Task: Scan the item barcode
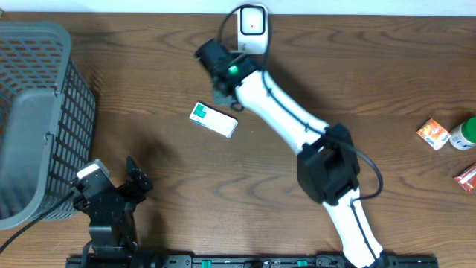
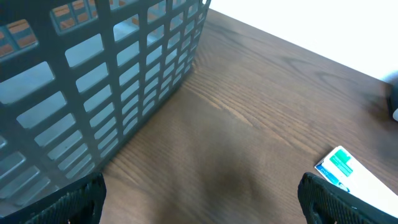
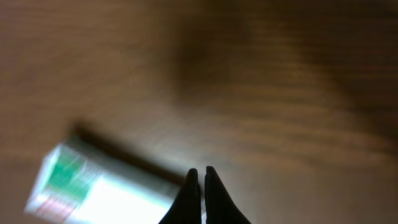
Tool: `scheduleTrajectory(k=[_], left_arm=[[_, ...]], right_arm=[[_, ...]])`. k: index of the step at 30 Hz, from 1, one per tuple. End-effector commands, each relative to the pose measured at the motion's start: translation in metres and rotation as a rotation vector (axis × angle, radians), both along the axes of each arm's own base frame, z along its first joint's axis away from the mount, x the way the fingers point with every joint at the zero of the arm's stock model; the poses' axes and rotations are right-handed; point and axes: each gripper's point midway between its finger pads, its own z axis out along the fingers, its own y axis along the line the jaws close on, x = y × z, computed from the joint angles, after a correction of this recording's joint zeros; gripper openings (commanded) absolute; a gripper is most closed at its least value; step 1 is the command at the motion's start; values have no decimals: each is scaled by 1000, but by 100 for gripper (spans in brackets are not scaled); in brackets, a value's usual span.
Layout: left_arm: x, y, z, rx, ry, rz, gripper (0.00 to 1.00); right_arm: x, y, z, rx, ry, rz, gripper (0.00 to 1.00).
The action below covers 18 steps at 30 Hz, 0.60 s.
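Far left: a grey slatted basket [image 1: 33,112] stands on the wooden table [image 1: 149,67].

Just right of the basket, near the front edge, sits the left arm [image 1: 104,212]. The left jaws stand wide open with nothing between them. Their fingertips [image 2: 68,202] show at the bottom corners of the left wrist view, over bare wood.

Centre: the task item, a white box [image 1: 213,120] with a green panel at its left end, lies flat on the table, well apart from the basket. It also shows at the lower right of the left wrist view [image 2: 348,174].

The right arm [image 1: 297,119] reaches in diagonally from the front. The right jaws are pressed fully together and hold nothing. They point down just beside the box's far right end. The right wrist view is blurred, so whether they touch the box [image 3: 93,193] cannot be told.

A white scanner [image 1: 252,28] stands at the table's far edge, just behind the right wrist.

Far right: an orange packet [image 1: 431,135] lies just beside a green-capped bottle [image 1: 465,134], with a red packet [image 1: 467,179] nearer the front.
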Motion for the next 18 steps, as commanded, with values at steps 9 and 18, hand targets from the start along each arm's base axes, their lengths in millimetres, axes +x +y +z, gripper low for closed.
scheduleTrajectory(k=[9, 18], left_arm=[[0, 1, 0, -1, -3, 8, 98], [0, 1, 0, -1, -3, 8, 99]], right_arm=[[-1, 12, -36, 163, 151, 63, 1], [-46, 56, -40, 175, 218, 156, 1]])
